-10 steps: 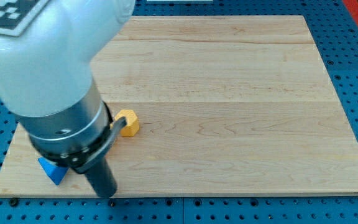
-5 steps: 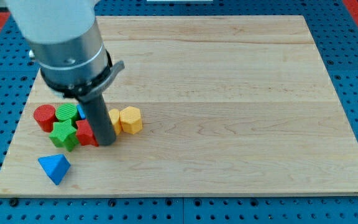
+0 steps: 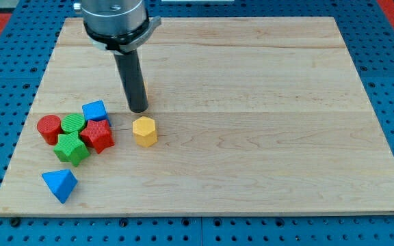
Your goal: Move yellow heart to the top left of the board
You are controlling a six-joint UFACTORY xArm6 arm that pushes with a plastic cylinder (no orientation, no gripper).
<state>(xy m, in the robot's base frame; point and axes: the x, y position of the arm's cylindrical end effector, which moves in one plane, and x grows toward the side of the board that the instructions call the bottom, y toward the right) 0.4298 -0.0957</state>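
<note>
My tip [image 3: 138, 108] rests on the wooden board [image 3: 265, 102], left of centre and just above the yellow hexagon [image 3: 144, 130]. The yellow heart is almost wholly hidden behind the rod; only a thin yellow sliver [image 3: 146, 88] shows at the rod's right edge, a little above the tip. The rod stands upright and reaches up to the arm's metal collar at the view's top.
A cluster sits left of the tip: blue cube [image 3: 95, 111], red cylinder [image 3: 48, 128], green cylinder [image 3: 74, 124], red star [image 3: 98, 135], green star [image 3: 70, 147]. A blue triangle [image 3: 60, 184] lies near the board's bottom left corner.
The arm has moved up the view and a little right, away from the cluster. The yellow heart went with it, from beside the hexagon to behind the rod. The other blocks now show.
</note>
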